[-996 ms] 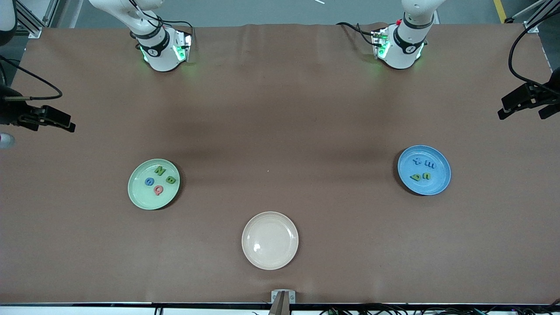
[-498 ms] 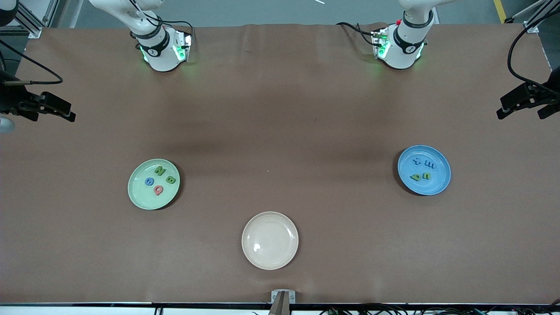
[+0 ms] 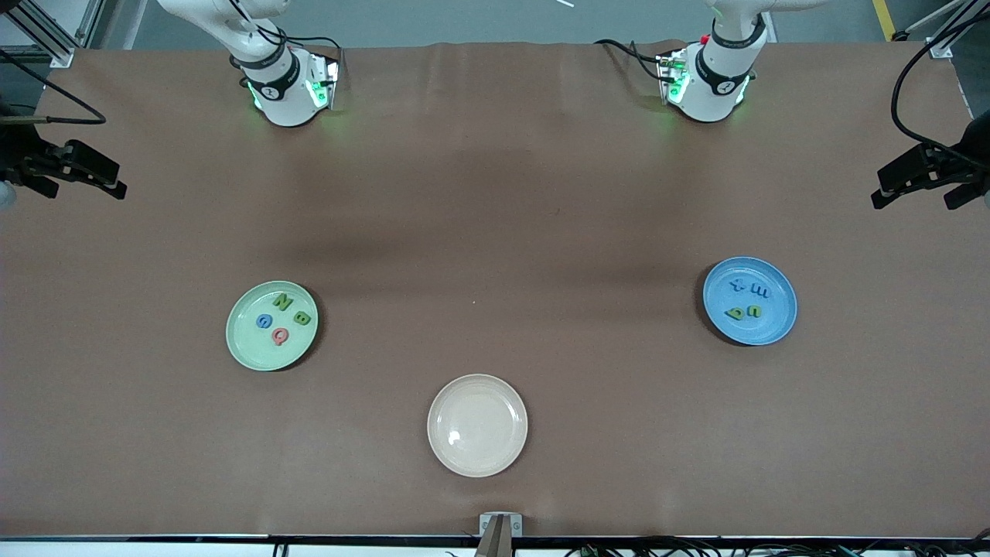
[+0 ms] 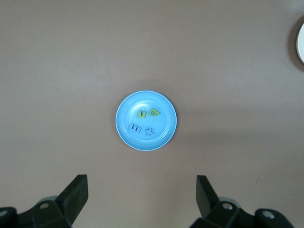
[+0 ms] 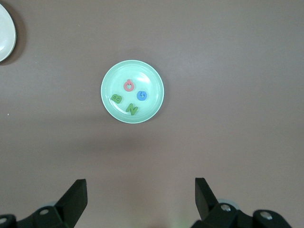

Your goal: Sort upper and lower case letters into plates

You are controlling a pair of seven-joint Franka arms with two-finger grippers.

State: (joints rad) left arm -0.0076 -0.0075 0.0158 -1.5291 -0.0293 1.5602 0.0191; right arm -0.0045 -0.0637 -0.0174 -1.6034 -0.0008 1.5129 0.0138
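On my brown bench (image 3: 495, 193), the mint green plate (image 3: 240, 344) holds G, N, B, Q; the blue plate (image 3: 777, 329) holds x, m, n, b. The cream plate (image 3: 477, 456) holds nothing. Left end effector (image 4: 142, 199) and right end effector (image 5: 141, 199) gape wide, up above the bench.

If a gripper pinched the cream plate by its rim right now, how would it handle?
The cream plate would probably stay stiff: it looks like a rigid, shallow dish. Its glossy highlight suggests a slick rim, so a pinch might slip. It looks empty, so likely light. Being round and flat, it should slide rather than tip if pushed.
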